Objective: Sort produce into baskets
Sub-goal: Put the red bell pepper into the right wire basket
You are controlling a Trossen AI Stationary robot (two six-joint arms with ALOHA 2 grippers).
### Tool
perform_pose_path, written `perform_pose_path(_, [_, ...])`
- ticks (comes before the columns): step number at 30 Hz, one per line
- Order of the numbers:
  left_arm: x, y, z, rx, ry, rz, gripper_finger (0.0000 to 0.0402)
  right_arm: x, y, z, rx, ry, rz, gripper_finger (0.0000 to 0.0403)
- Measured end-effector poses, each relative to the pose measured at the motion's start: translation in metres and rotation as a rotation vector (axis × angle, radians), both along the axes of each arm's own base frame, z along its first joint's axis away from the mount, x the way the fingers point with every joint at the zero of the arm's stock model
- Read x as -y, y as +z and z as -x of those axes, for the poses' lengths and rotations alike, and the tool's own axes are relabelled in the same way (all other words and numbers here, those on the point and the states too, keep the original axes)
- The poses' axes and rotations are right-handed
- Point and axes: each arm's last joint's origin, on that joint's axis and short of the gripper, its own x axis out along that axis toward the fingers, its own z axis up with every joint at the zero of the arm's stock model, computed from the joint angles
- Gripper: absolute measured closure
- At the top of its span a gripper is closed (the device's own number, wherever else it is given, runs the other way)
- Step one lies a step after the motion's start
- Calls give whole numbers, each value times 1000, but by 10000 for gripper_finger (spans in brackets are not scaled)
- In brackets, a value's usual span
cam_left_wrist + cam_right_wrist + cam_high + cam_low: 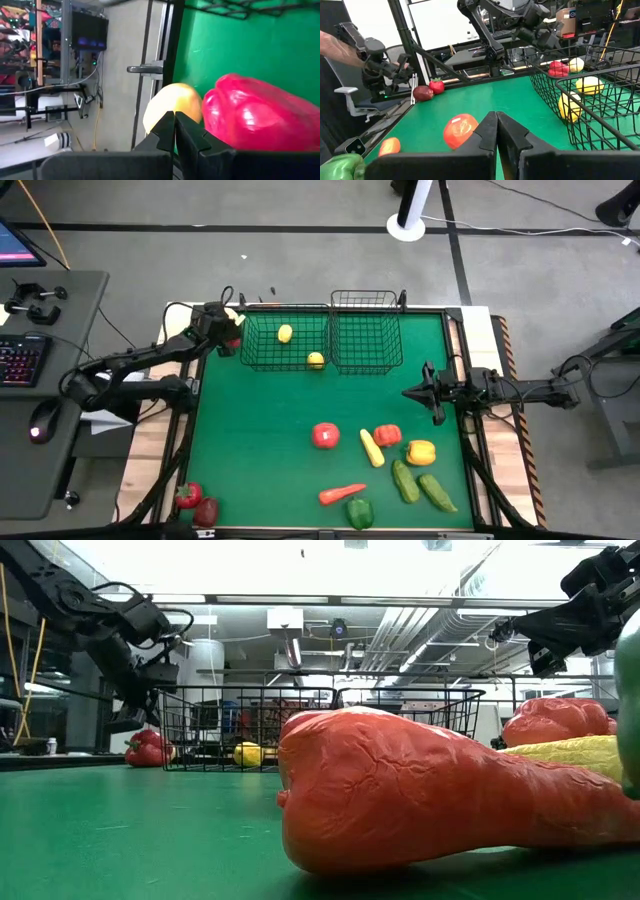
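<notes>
Two black wire baskets stand side by side at the table's far edge. The left basket (285, 340) holds two lemons (315, 359); the right basket (365, 332) shows nothing inside. My left gripper (226, 330), shut, is at the far left corner outside the left basket, close to a lemon (172, 105) and a red pepper (252, 117) on the mat. My right gripper (412, 392), shut and empty, hovers near the right edge in front of the right basket. A tomato (325, 436), peppers (387, 436), cucumbers (405, 480), a carrot (342, 493) and a green pepper (359, 513) lie at the near right. My left gripper's shut fingertips (167, 125) stand right in front of the lemon and beside the red pepper; whether they touch either one I cannot tell.
Two red pieces (196, 503) lie at the near left corner. Bare green mat lies in the middle and at the left (250, 430). A person's hand (335, 45) holds a control handle beyond the table's near side.
</notes>
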Motion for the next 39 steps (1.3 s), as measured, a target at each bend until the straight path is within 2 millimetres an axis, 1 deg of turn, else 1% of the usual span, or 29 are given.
perform_pose_path(2, [-4,-5,0,-12,17,16,401,0,0,0,0,0,0,402])
perform_pose_path(5, [-6,-17,2,-72,36,76,401,0,0,0,0,0,0,402])
perform_pose_path(10, [-8,-21,-3,-94,7,76,401,0,0,0,0,0,0,402])
perform_pose_path(18, [2,-22,-7,-101,-20,124,401,0,0,0,0,0,0,402])
perform_pose_path(22, [8,-19,-9,-105,-59,130,401,0,0,0,0,0,0,402])
perform_pose_path(24, [11,-14,-11,-95,-78,132,401,0,0,0,0,0,0,402])
perform_pose_path(29, [12,6,-18,-42,-76,137,401,0,0,0,0,0,0,402])
perform_pose_path(33, [17,9,-19,-19,-40,218,401,0,0,0,0,0,0,402])
perform_pose_path(36, [21,9,-22,24,-52,254,401,0,0,0,0,0,0,402])
perform_pose_path(39, [21,12,-27,59,-70,219,401,0,0,0,0,0,0,402])
